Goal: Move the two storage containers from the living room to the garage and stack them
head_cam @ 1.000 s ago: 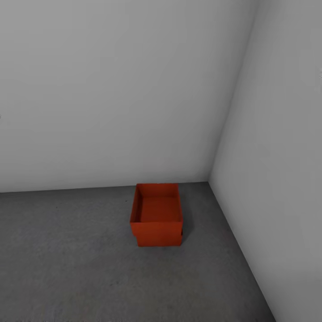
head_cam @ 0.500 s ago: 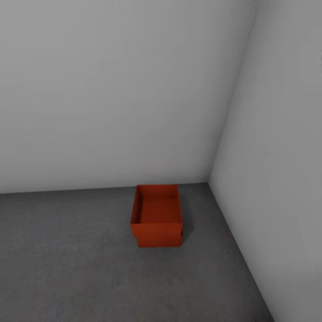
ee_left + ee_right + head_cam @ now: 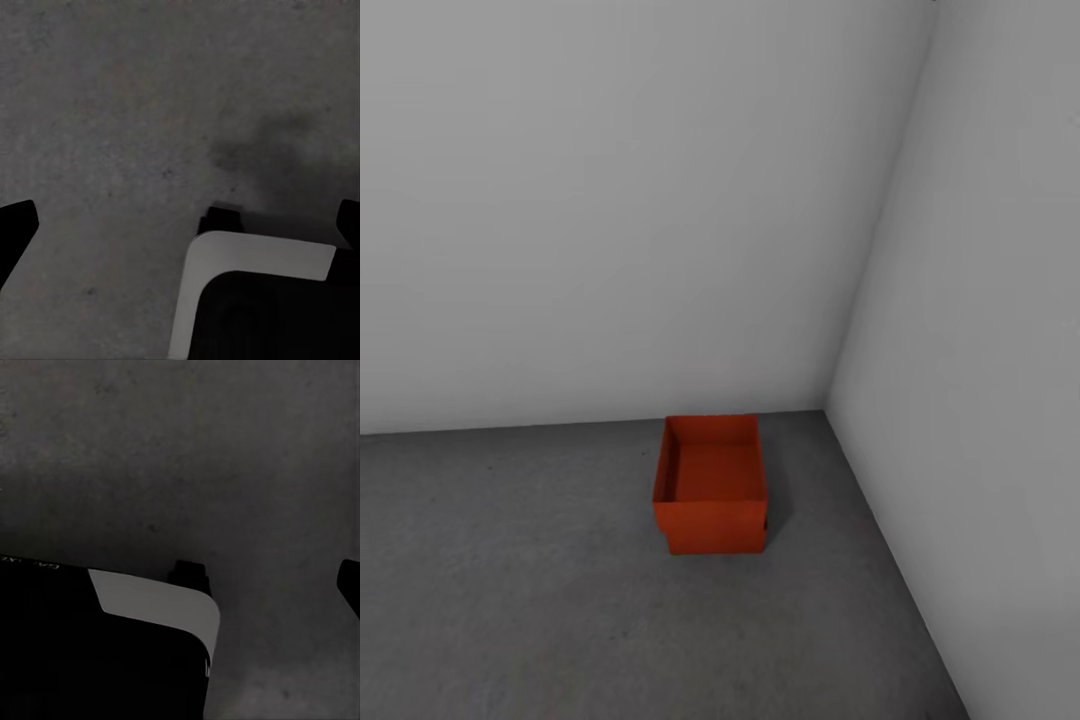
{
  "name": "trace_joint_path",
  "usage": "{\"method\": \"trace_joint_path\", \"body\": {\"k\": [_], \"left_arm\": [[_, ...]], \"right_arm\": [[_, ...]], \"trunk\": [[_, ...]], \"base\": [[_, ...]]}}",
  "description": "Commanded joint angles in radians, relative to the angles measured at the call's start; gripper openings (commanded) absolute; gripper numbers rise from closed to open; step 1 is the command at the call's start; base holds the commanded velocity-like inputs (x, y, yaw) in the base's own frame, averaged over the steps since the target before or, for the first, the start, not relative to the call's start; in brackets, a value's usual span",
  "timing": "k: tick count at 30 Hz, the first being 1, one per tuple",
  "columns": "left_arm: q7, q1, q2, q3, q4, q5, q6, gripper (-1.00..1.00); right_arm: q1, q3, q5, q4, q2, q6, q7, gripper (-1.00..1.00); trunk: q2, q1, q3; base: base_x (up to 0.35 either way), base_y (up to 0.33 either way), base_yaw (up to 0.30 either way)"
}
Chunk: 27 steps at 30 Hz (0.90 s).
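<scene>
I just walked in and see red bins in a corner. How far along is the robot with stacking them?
It looks finished or nearly so. The upper container sits on the lower container, whose front peeks out beneath, on the grey floor by the white walls. Nothing is in hand: in the wrist views the left tool and right tool hang over bare concrete, open. At most, checking the stack sits square remains.
</scene>
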<state>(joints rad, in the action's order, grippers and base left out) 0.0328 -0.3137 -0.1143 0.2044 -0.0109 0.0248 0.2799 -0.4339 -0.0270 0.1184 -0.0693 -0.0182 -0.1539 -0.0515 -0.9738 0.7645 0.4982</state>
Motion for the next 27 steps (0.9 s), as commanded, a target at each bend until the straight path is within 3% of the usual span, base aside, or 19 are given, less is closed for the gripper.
{"method": "trace_joint_path", "body": {"k": [1, 27], "left_arm": [[0.004, -0.001, 0.000, 0.007, -0.001, 0.003, 0.004, 1.00], [0.003, -0.001, 0.001, 0.008, -0.001, -0.002, 0.012, 1.00]], "right_arm": [[-0.002, -0.002, 0.006, -0.004, 0.000, -0.007, -0.001, 1.00], [-0.001, -0.002, 0.006, -0.004, 0.000, -0.007, -0.001, 1.00]], "trunk": [[0.007, -0.004, -0.002], [0.182, -0.100, -0.081]], "base": [[0.000, 0.000, 0.000], [0.000, 0.000, 0.000]]}}
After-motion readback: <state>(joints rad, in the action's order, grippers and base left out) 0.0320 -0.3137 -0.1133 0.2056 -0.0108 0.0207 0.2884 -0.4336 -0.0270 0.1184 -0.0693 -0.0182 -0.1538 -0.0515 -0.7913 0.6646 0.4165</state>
